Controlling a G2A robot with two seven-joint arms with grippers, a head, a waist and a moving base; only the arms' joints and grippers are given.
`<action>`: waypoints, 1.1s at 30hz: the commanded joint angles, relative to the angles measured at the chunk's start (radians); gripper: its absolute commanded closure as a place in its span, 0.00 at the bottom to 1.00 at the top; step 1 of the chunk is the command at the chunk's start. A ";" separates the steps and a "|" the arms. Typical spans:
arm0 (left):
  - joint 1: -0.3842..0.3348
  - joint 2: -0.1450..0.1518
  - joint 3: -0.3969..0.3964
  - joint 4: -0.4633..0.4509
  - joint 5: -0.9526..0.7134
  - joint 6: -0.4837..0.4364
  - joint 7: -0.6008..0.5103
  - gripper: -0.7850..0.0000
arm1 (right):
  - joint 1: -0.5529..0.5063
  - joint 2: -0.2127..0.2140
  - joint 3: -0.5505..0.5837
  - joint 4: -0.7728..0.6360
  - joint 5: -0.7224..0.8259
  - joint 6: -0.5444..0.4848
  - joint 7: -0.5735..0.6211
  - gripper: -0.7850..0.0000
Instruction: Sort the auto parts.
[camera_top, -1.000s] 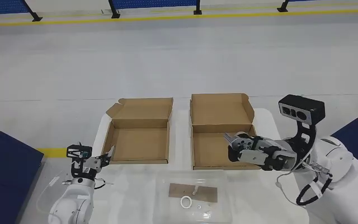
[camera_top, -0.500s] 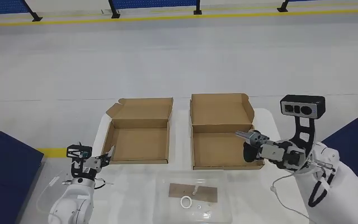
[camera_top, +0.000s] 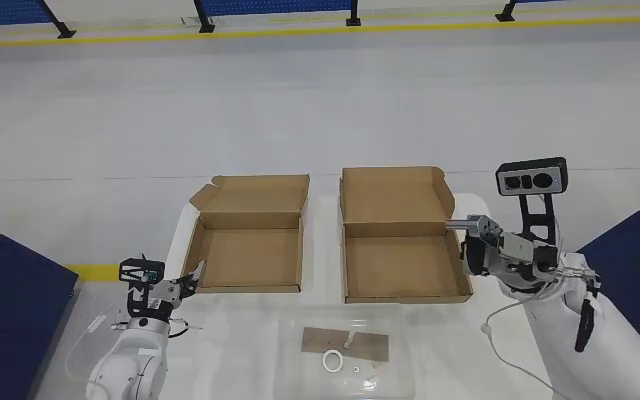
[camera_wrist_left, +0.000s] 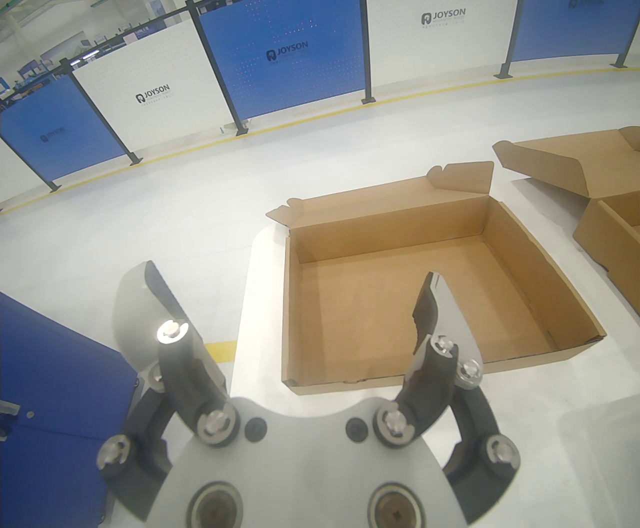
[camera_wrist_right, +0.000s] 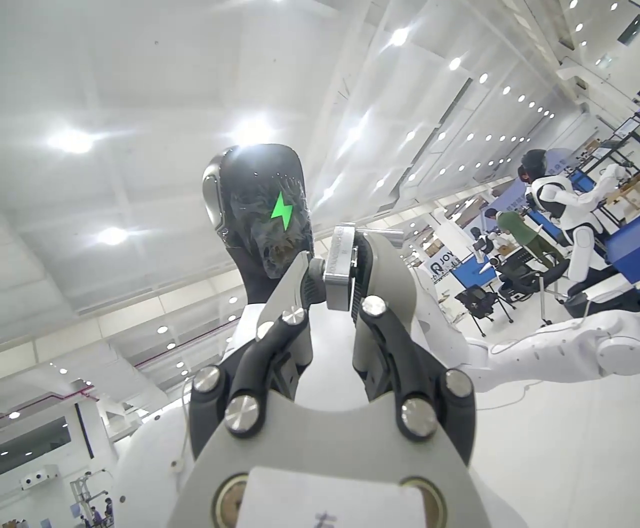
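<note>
The right gripper (camera_wrist_right: 327, 286), pinching a small silver flanged metal part (camera_wrist_right: 339, 267), has swung back from above the right-hand open brown cardboard box (camera_top: 343, 250) to its outer edge and now points upward. The part is judged undelivered. The left gripper (camera_wrist_left: 292, 300) remains spread beside the left-hand open cardboard box (camera_top: 203, 243).

Bright, even light from round white ceiling lamps (camera_wrist_right: 70, 140), which flare; faint shadows on the white surface (camera_top: 250, 310); wrist views bow at edges.
</note>
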 joint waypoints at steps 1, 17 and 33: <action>0.000 0.000 0.000 0.000 0.000 0.000 0.000 0.00 | 0.000 0.000 0.000 0.000 0.000 0.000 0.000 1.00; 0.000 0.000 0.000 0.000 0.000 0.000 0.000 0.00 | -0.025 -0.039 0.000 0.004 0.149 0.168 -0.020 1.00; 0.000 0.000 0.000 0.000 0.000 0.000 0.000 0.00 | -0.030 -0.058 0.011 0.011 0.148 0.196 -0.014 1.00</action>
